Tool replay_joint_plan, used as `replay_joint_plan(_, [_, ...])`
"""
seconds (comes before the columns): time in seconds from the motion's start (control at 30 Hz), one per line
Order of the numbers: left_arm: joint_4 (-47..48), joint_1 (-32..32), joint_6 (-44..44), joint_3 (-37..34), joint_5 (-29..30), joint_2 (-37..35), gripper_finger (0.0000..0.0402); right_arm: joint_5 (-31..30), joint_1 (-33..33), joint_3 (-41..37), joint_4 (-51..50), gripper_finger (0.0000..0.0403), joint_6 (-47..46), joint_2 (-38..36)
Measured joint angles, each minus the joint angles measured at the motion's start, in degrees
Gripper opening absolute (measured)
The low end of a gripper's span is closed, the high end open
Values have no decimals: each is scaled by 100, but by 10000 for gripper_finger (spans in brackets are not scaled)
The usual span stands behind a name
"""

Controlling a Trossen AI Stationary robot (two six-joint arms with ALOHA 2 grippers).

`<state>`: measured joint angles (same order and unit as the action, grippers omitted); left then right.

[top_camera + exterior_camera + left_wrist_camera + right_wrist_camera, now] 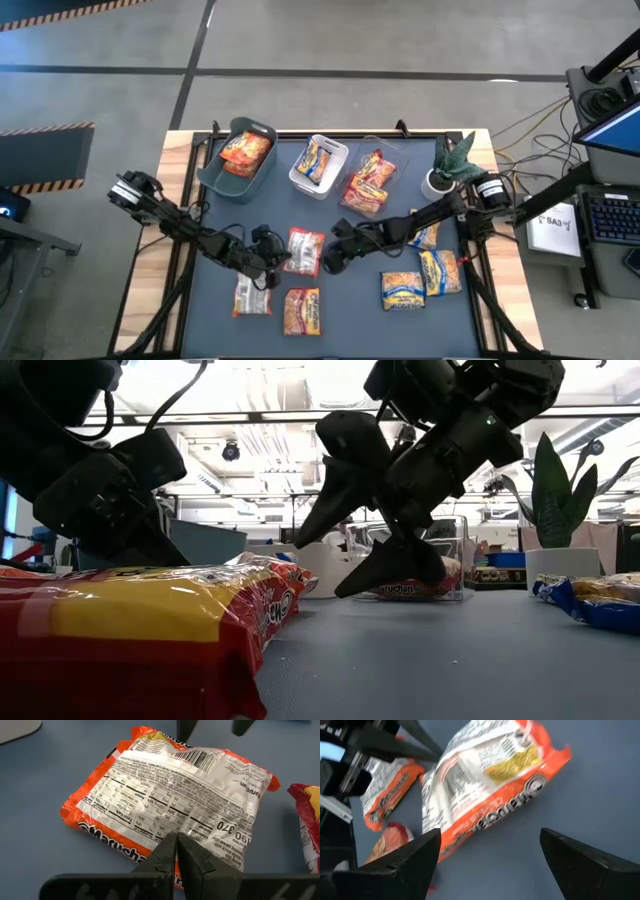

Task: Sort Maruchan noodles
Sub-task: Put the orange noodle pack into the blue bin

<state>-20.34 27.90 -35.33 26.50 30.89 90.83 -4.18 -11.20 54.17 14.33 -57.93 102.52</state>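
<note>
High view: orange-and-silver noodle packet [304, 250] lies label-down mid-surface [350, 310], free between both arms. Right end effector [328, 262] stands spread wide just beside it, grasping nothing; left end effector [276, 268] is clenched empty at its other edge, likely bracing.

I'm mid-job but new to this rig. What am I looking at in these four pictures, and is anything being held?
Two dark robot arms work at a table. One picture looks down from above, one looks level across the tabletop, and one sits on each wrist. Noodle packets lie scattered; three bins at the back already hold some. The left pincer is shut and empty, beside an orange packet lying label side down. The right pincer stands open at that packet's other side, holding nothing.
</note>
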Motion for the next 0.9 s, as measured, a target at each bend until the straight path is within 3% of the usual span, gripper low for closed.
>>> replay_joint_plan(0.37, [4, 0, -34, -4, 0, 2, 0, -358, 9, 14, 108, 327, -6, 33])
replay_joint_plan(0.63, [24, 0, -29, -11, 13, 4, 0, -282, 11, 541, 257, 323, 188, 700])
replay_joint_plan(0.9, [-20, 2, -31, -63, 28, 4, 0, -302, 15, 848, 374, 308, 619, 787])
